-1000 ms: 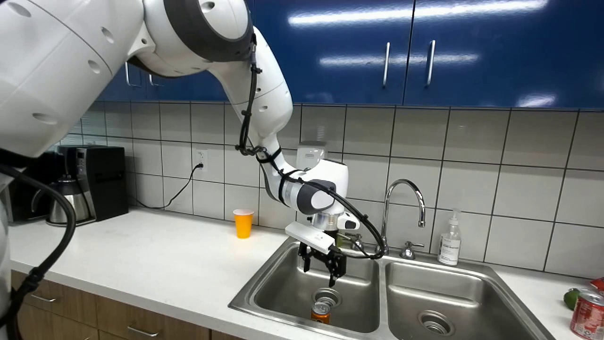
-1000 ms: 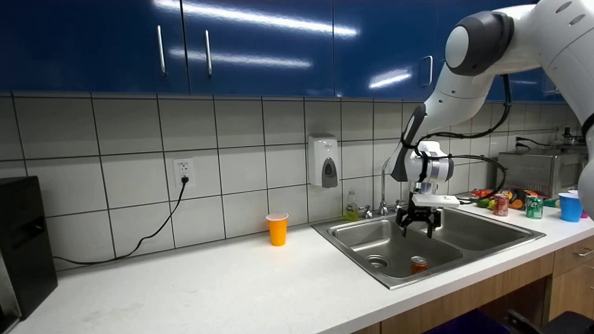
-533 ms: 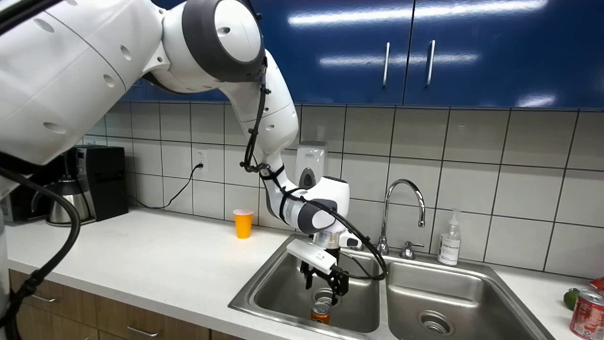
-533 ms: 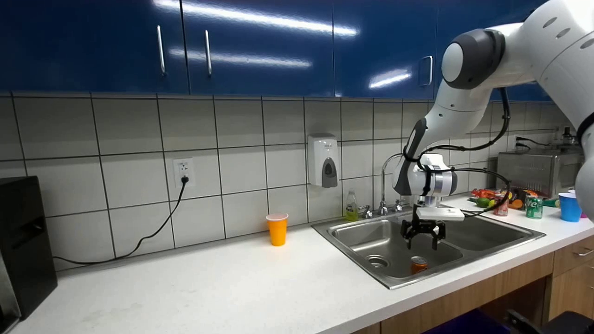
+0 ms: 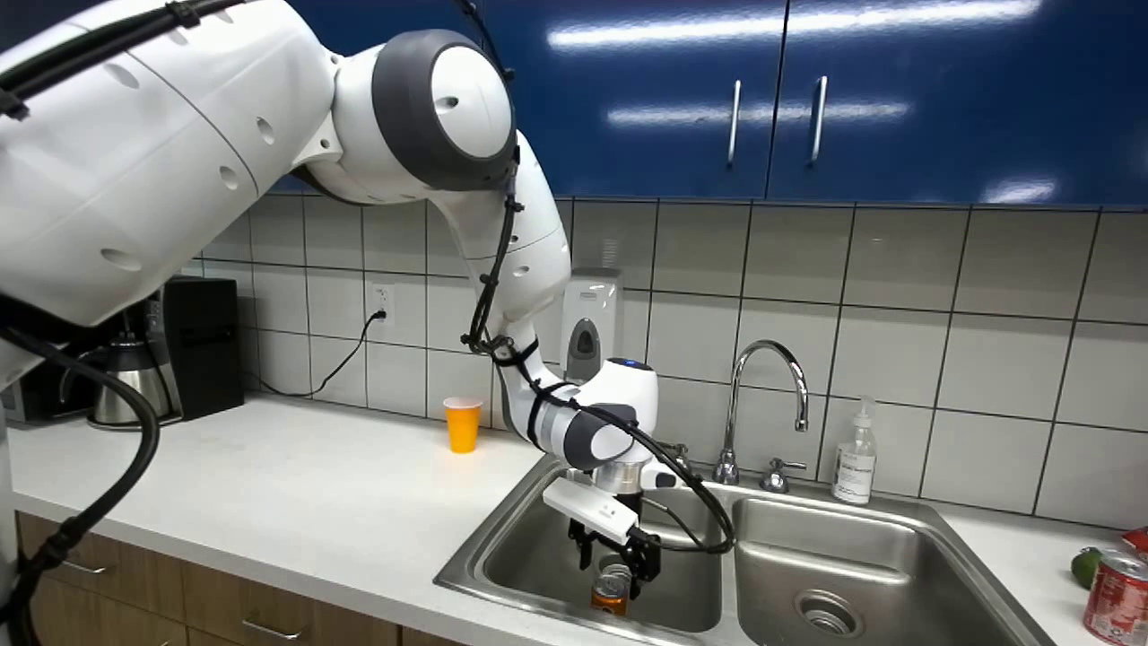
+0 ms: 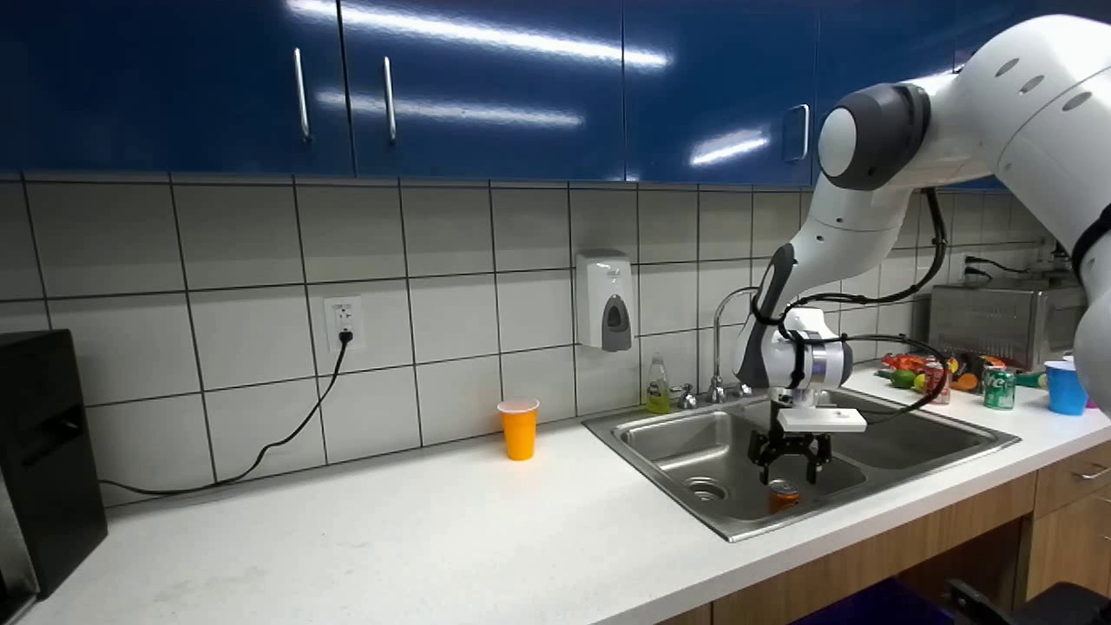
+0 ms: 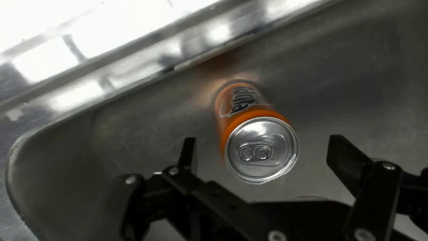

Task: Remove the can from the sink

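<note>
The orange can [image 5: 610, 599] with a silvery top stands upright in a basin of the steel sink [image 5: 728, 583], near its drain. It also shows in an exterior view [image 6: 783, 498] and in the wrist view [image 7: 249, 108]. My gripper [image 5: 612, 576] is open and points down above the can, inside the basin's opening; it also shows in an exterior view [image 6: 788, 477]. In the wrist view, the gripper's fingers [image 7: 262, 138] stand wide apart on either side of the can's lid, with gaps on both sides. No finger visibly touches the can.
A curved faucet [image 5: 737, 395] and soap bottle [image 5: 855, 462] stand behind the sink. An orange cup [image 5: 463, 426] stands on the counter [image 5: 341, 502]. A red can [image 5: 1118, 597], a green can [image 6: 999, 388] and a blue cup [image 6: 1066, 388] stand beyond the sink's far side.
My open gripper has moved down into the basin toward the can, and the arm has lowered with it. The can has not moved.
</note>
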